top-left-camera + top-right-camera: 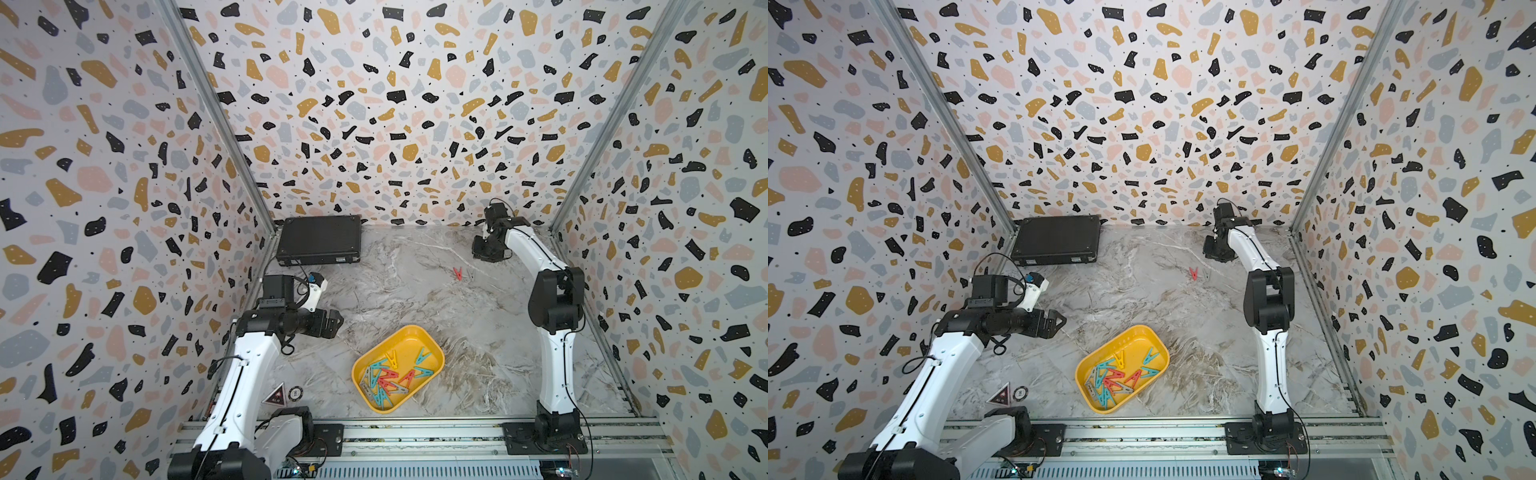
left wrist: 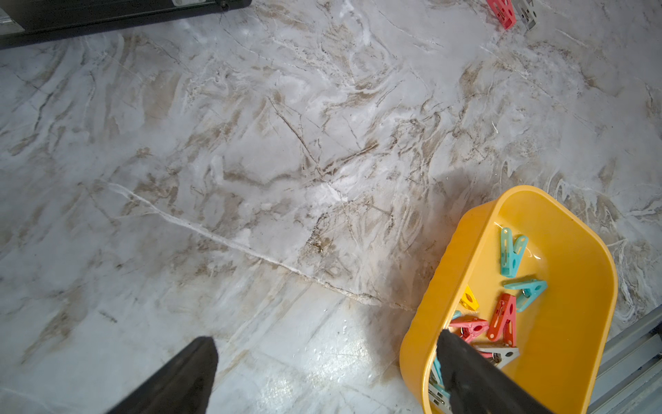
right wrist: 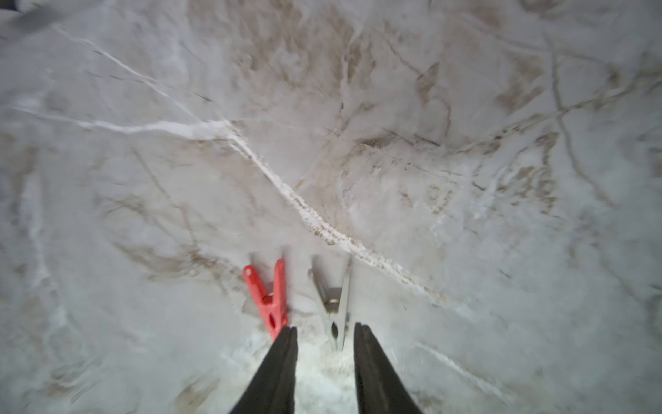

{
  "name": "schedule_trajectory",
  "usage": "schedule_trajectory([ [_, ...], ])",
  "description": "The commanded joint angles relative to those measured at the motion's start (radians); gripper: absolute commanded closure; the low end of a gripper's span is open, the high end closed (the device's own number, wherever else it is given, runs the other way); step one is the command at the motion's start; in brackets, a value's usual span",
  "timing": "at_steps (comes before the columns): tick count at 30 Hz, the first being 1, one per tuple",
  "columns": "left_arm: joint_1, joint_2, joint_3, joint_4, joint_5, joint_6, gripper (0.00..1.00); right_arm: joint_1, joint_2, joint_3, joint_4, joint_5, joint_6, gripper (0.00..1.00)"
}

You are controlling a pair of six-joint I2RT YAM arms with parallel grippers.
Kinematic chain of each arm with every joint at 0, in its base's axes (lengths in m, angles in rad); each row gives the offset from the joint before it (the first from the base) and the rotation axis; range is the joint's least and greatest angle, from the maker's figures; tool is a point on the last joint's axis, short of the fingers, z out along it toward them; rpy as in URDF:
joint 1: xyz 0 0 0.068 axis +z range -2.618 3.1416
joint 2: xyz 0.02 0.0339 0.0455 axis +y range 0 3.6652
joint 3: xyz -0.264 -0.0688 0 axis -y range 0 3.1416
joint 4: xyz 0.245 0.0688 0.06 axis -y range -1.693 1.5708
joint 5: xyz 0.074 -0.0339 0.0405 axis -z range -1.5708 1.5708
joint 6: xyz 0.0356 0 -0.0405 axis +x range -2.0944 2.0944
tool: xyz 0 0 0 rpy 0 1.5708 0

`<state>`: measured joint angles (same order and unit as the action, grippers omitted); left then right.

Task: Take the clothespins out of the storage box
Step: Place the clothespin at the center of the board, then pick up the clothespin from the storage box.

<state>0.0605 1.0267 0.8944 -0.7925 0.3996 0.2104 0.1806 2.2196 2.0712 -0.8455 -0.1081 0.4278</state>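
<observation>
- Since the grey clothespin (image 3: 332, 303) rests on the bench (image 3: 430, 143) beside the red one (image 3: 272, 304), right jaws stand parted, empty;
- left jaws gape near the box (image 2: 573, 269), ready.

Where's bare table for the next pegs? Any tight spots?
Widest bare patch: mid table, bordered by black case, red clothespin and storage box. Also free: right of the box, up to the right arm. Crowded: the clothespins piled inside the box; the red one and the grey clothespin by the open right gripper.
</observation>
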Motion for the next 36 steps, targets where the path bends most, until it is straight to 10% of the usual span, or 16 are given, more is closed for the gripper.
schedule_trajectory([
  [1,-0.003,-0.014,-0.01,0.009,0.005,0.015,0.0,0.001,-0.186,-0.071,-0.022,-0.043,-0.022,0.67],
  [19,-0.004,-0.009,-0.014,0.013,0.005,0.014,0.0,0.441,-0.791,-0.756,-0.01,-0.07,-0.027,0.68],
  [36,-0.004,-0.01,-0.014,0.011,0.0,0.015,0.0,0.771,-0.687,-0.862,0.175,-0.054,0.075,0.67],
])
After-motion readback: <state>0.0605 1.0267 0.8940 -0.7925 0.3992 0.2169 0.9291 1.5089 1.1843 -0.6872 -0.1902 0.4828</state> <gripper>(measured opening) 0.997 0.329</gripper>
